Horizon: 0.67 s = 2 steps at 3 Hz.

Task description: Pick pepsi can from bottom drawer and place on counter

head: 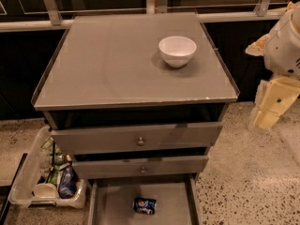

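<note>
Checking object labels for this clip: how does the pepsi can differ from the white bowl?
The pepsi can is dark blue; the white bowl is plain white. The can lies on its side in the open bottom drawer, the bowl stands upright on the counter. The can looks smaller than the bowl. Neither touches the gripper, which hangs beyond the counter's right edge.

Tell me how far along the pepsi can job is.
Done: the bottom drawer is open, with the pepsi can lying on its floor. In hand: the tool hangs right of the cabinet, well away from the can. Left: grasping the can and setting it on the counter.
</note>
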Each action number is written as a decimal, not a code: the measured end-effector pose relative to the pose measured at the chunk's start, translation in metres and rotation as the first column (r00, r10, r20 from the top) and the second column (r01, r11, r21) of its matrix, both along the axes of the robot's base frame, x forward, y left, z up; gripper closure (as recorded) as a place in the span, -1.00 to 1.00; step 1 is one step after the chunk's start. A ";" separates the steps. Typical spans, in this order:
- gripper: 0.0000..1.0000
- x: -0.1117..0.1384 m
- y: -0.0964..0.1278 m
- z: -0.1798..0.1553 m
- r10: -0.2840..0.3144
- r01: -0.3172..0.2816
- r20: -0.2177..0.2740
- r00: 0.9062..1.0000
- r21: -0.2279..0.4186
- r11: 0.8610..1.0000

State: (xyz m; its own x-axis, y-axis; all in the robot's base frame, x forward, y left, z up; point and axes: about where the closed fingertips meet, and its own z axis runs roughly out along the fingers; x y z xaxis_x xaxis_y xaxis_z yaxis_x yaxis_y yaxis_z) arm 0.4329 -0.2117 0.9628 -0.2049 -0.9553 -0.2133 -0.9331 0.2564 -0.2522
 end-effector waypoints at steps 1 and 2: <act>-1.00 -0.014 0.019 -0.048 0.069 -0.068 -0.013 0.998 0.061 0.996; -1.00 -0.029 0.034 -0.117 0.114 -0.106 -0.044 0.992 0.160 0.981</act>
